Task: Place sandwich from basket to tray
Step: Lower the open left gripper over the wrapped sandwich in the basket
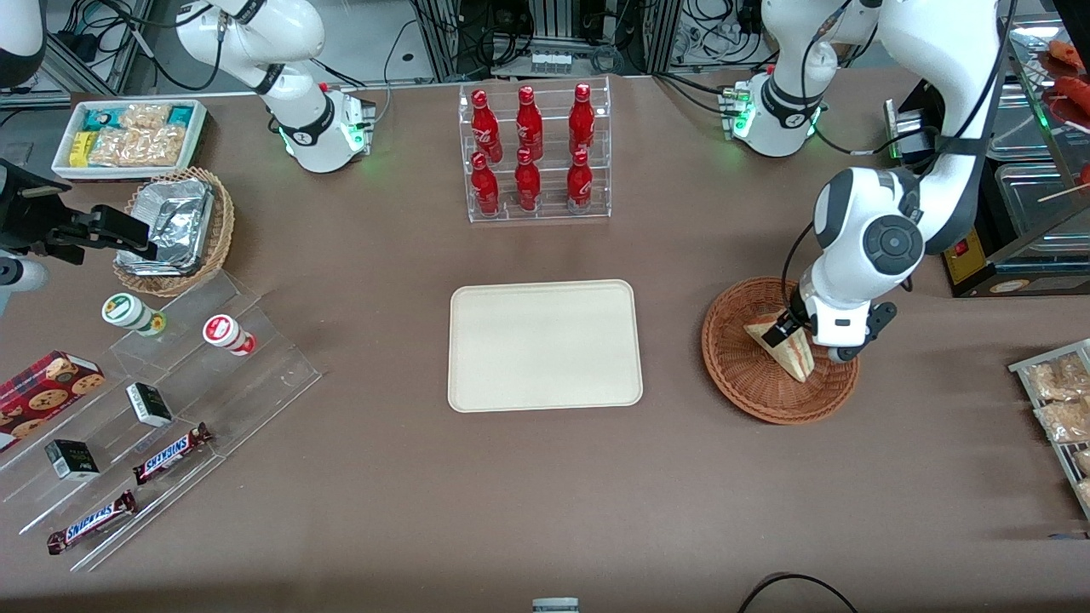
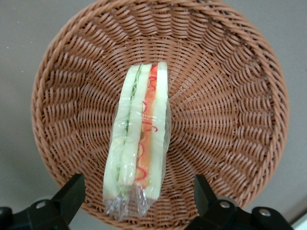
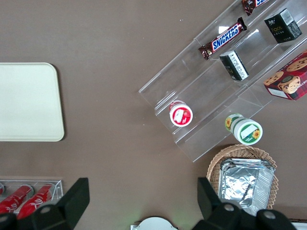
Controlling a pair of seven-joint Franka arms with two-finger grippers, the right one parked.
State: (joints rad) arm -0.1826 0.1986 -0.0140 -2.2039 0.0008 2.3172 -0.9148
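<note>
1. The pincer [image 1: 781,328] is hanging low over the basket [image 1: 749,375], its two dark fingers [image 2: 72,191] spread wide apart and gripping nothing.
2. The sandwich [image 1: 789,347] is lying in the basket directly under the pincer, between the fingers' lines but not visibly touched by them.
3. The sandwich is a triangular wedge: pale, soft-looking bread slices sandwiching green and red-orange layers, all sealed in glossy, crinkled clear wrap [image 2: 139,143].
4. The basket is round and shallow, woven of reddish-brown wicker whose ribs are radiating from the centre to a thick braided rim [image 2: 158,9].
5. The tray [image 1: 545,345] is sitting on the brown tabletop [image 1: 545,494], well apart from the pincer toward the parked arm's end; it is flat, matte, cream-white, rectangular with rounded corners and a low rim.
6. Farther from the front camera than the tray, a clear acrylic rack [image 1: 536,153] is holding six shiny red bottles [image 1: 528,179].
7. Well away from the pincer, at the parked arm's end, a clear stepped stand [image 1: 170,400] is carrying chocolate bars [image 1: 170,454], small dark boxes and two round-lidded cups.
8. Near that stand, a lighter wicker basket [image 1: 183,230] is holding crumpled foil containers.
9. The working arm's white wrist is hanging over the basket's rim, hiding part of the weave there.
</note>
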